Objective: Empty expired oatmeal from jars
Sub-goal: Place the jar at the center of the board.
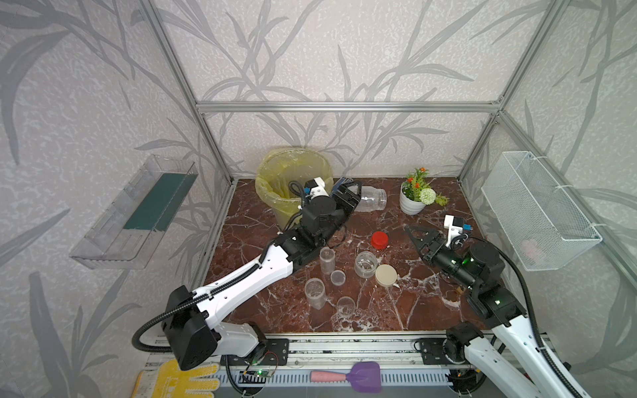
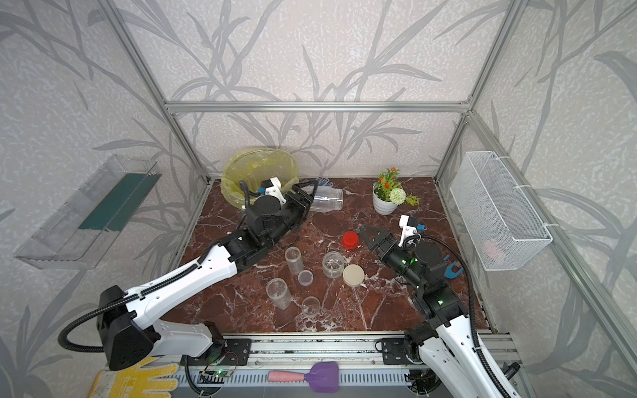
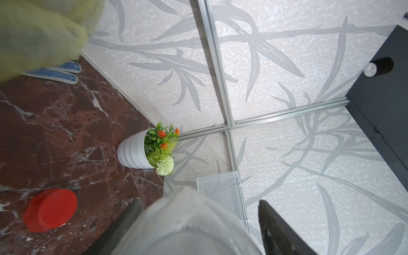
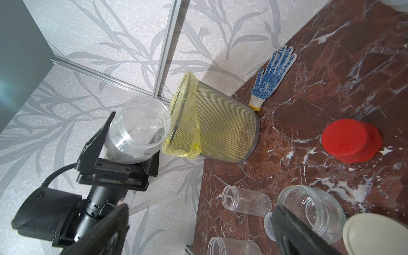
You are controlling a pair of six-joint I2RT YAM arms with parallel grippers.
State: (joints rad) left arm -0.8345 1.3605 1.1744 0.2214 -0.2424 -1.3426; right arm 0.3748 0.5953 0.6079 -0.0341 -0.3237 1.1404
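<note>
At twelve o'clock, left pincer [image 1: 355,194] grips a jar [image 1: 374,199] sideways by the bin [image 1: 275,194]. At three o'clock, right pincer [image 1: 418,235] gapes.

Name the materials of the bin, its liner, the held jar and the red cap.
Bin: likely metal mesh, fine see-through grid.
Liner: thin yellow plastic film, wrinkled, translucent.
Held jar: clear, glossy; plastic or glass, cannot tell.
Red cap: matte opaque plastic, probably.

Glossy marble table [image 1: 396,310] — clear plastic jar [image 1: 371,199]
</note>
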